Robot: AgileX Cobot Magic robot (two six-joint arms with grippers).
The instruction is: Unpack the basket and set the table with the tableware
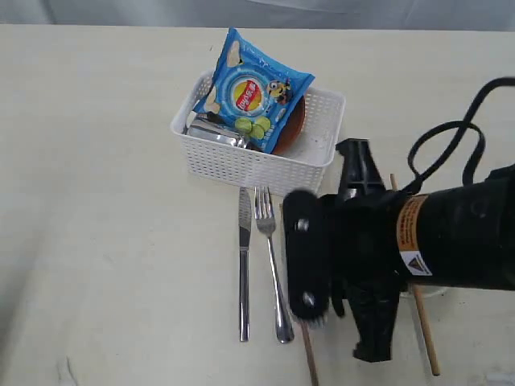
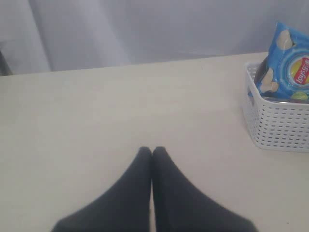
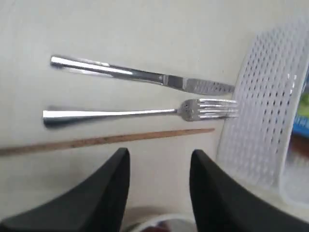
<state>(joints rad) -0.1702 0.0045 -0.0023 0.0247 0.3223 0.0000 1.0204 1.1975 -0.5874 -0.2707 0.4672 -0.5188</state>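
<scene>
Exterior view: basket (image 1: 241,167) holds chip bag (image 1: 256,88), plate (image 1: 293,127), steel cup (image 1: 216,133).

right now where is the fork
In the exterior view the fork lies on the table just below the basket, immediately right of the knife.

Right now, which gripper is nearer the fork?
Right. The right gripper, open, hangs beside the fork, a chopstick between them. The left gripper, shut, is over the table, fork outside its view.
</scene>
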